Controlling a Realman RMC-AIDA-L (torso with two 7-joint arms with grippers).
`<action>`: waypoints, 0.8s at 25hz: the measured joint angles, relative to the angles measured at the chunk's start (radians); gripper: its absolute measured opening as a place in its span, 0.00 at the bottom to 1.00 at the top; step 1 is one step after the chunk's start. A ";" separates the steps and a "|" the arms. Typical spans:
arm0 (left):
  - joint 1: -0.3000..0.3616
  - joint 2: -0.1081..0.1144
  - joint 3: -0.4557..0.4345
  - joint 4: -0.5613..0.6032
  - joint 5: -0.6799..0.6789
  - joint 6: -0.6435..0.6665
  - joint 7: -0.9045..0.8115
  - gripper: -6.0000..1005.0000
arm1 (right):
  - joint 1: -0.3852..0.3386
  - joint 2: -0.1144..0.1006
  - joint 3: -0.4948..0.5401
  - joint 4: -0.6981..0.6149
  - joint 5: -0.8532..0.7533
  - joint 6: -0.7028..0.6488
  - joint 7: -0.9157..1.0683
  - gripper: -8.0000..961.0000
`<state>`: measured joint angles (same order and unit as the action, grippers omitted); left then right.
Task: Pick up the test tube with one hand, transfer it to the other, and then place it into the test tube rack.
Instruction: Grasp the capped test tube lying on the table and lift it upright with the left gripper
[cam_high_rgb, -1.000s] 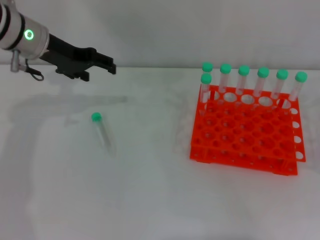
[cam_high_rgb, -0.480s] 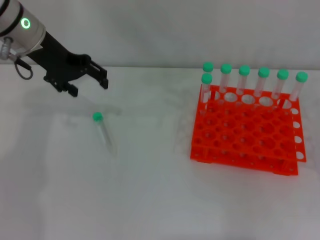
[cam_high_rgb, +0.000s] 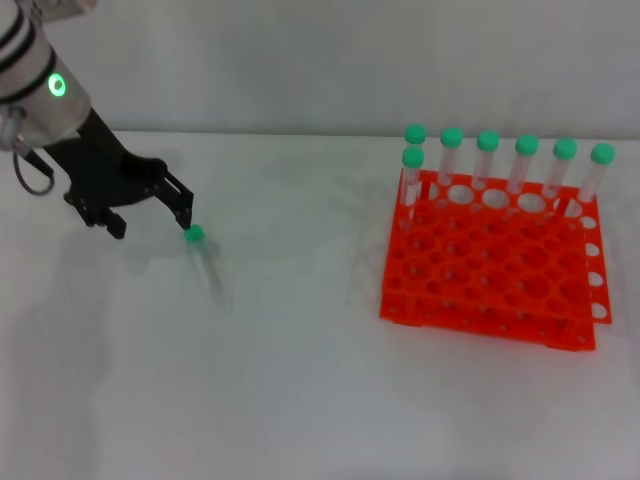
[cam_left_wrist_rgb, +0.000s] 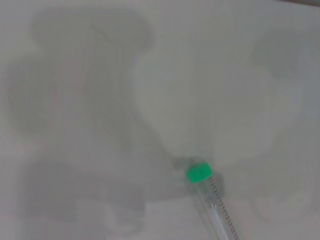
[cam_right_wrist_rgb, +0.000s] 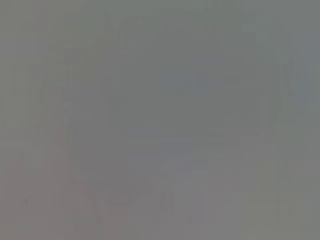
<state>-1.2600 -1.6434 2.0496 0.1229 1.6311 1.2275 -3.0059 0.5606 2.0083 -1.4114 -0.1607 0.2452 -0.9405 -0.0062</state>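
- Your left hand (cam_high_rgb: 150, 210) is in the upper left of the frame, fingers spread wide, holding nothing.
- The test tube (cam_high_rgb: 203, 259) lies flat on the tabletop (cam_high_rgb: 300, 400), its green cap lower than your fingertips.
- Nothing is done yet: grabbing, passing, and the test tube rack (cam_high_rgb: 490, 265) at the right remain.
- You can't see your right hand anywhere.

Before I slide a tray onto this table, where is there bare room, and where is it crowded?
The widest bare stretch lies between the test tube and the test tube rack. The whole near edge of the table, in front of both, is also free. It is crowded at the left, where the left gripper, fingers open, hangs higher than the tube's green cap.
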 joint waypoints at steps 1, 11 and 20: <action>0.004 -0.006 -0.003 -0.004 0.000 -0.009 0.000 0.82 | 0.001 0.000 0.000 0.000 0.000 0.000 0.000 0.91; 0.028 -0.074 -0.063 -0.080 -0.007 -0.023 -0.002 0.81 | 0.002 -0.001 -0.006 0.001 0.000 0.000 0.001 0.91; 0.106 -0.073 -0.072 -0.106 -0.142 -0.040 -0.003 0.80 | 0.002 -0.007 -0.057 -0.001 0.000 0.000 0.001 0.91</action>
<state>-1.1544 -1.7167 1.9772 0.0170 1.4893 1.1876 -3.0092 0.5630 2.0011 -1.4684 -0.1621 0.2454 -0.9402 -0.0048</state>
